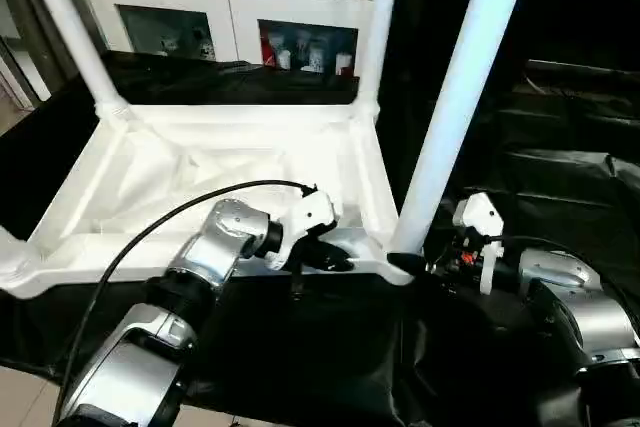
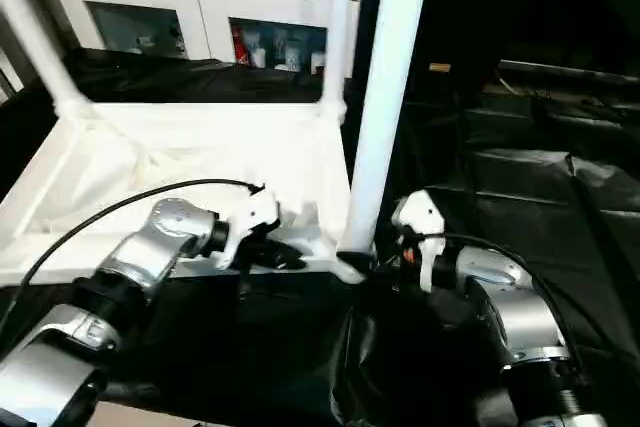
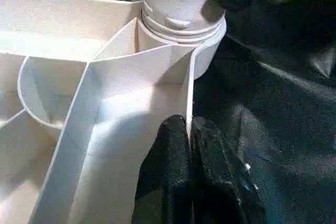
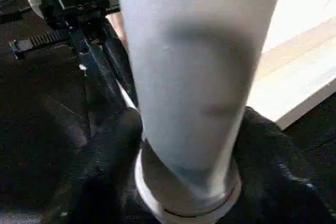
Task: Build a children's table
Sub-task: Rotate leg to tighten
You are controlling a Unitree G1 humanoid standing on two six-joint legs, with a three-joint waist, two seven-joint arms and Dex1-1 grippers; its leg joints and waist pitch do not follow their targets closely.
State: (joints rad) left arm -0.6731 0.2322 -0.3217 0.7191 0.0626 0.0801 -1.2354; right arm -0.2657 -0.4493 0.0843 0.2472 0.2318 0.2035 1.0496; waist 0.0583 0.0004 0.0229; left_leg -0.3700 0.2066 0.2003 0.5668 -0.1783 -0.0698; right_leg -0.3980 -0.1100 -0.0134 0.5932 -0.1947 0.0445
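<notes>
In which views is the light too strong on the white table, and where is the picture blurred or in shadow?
Left eye view: the table top glares nearly blank, its ribs washed out; the black cloth falls very dark. Left wrist view: the ribs stay readable, with a shadow near the left gripper. Right wrist view: the near leg looks soft and shaded grey.

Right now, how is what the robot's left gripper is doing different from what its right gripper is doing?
The left gripper pinches the thin rim of the white tabletop; the right gripper wraps the round near leg. The left gripper's fingers are squeezed almost together; the right gripper's fingers are partly open around the leg's base. Both have black fingers and work at the same corner.
</notes>
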